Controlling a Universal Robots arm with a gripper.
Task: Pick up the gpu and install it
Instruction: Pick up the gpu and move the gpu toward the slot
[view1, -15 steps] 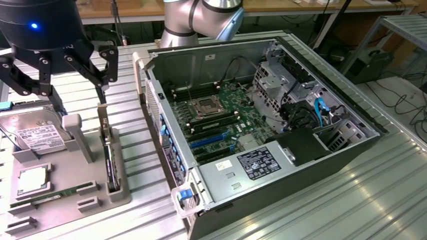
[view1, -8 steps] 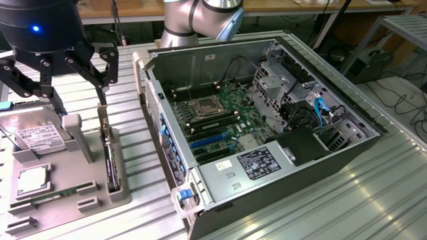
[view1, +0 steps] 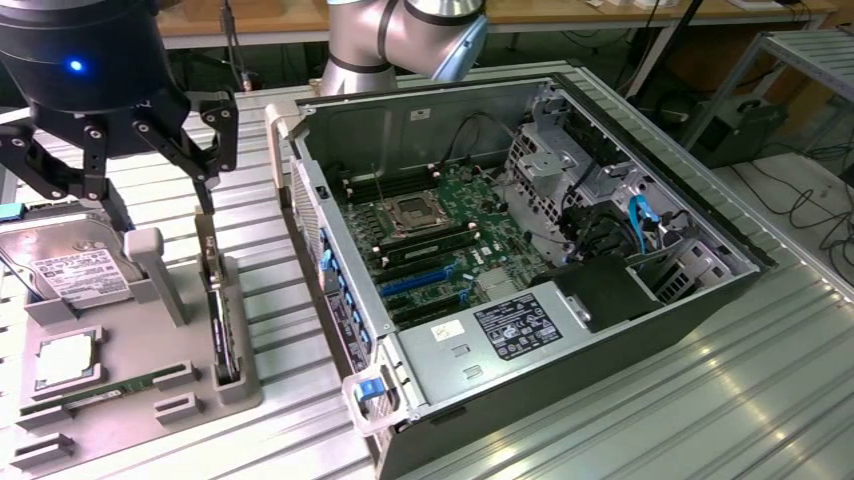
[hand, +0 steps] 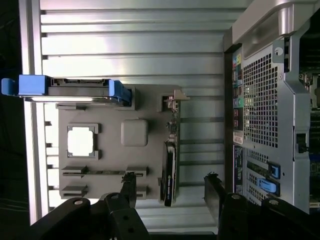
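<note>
Table has the open PC case on it, gray tray at its 9 o'clock in the exterior view. Claw hangs wide open and empty right above the gpu, which stands on edge along the tray's 3 o'clock side.

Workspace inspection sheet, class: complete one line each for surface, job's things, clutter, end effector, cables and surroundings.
Surface: ribbed metal table carrying a grey holder tray and an open computer case.
Job's things: gpu standing on edge in the tray, not installed.
Clutter: hard drive, processor chip and memory stick in the tray.
End effector: open, above the gpu, straddling it without gripping.
Cables: blue cable inside the case; loose leads at the exterior view's right.
Surroundings: arm base behind the case; metal rack.
</note>
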